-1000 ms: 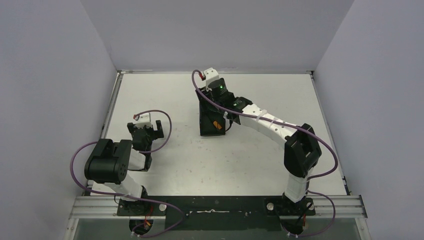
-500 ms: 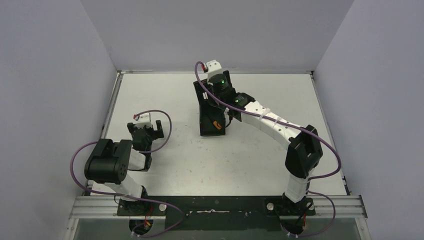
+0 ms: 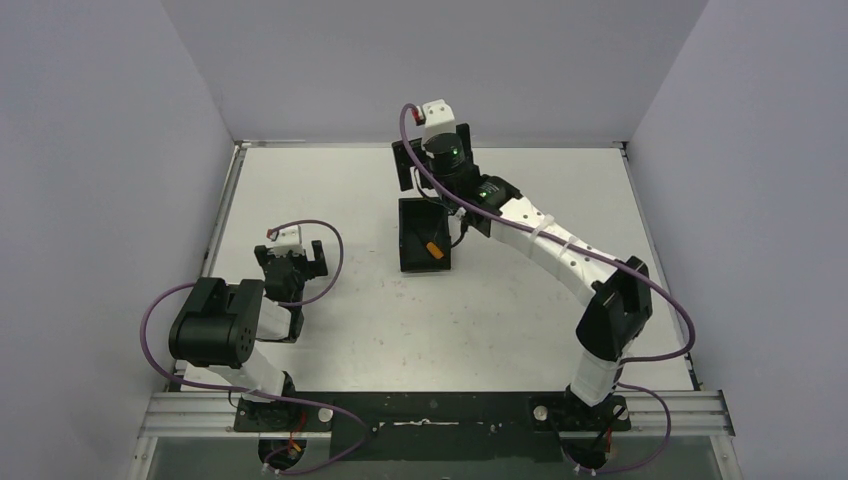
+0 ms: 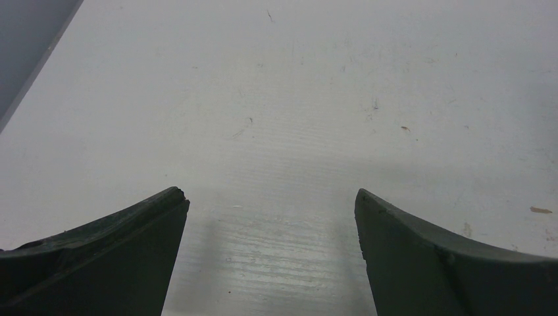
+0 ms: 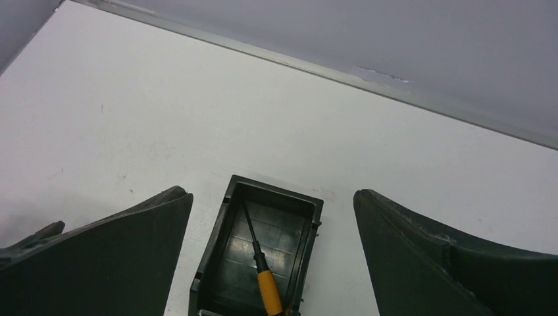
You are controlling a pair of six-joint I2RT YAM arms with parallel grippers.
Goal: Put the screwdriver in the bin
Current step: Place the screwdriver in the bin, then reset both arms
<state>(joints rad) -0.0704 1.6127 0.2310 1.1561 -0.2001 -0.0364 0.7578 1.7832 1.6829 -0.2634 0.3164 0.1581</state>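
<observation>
A big white table fills the floor of a box with plain grey walls on the left, right and far sides. A metal rail runs along the near edge, and both arms are bolted there.

The right arm is long and white. It reaches from the near right across to the far middle of the table. A purple cable loops along it. The left arm is folded up low at the near left, well apart from everything else.

The right gripper hangs above the far end of the bin and does not touch it. Its two fingers are spread wide and hold nothing. The left gripper is spread wide too, with only bare table under it.

The bin is a small black tray with low walls, out in the middle of the table. Nothing covers it.

The screwdriver lies flat inside the bin. Its orange handle sits toward the near right end. Its thin dark shaft points toward the far left corner.
</observation>
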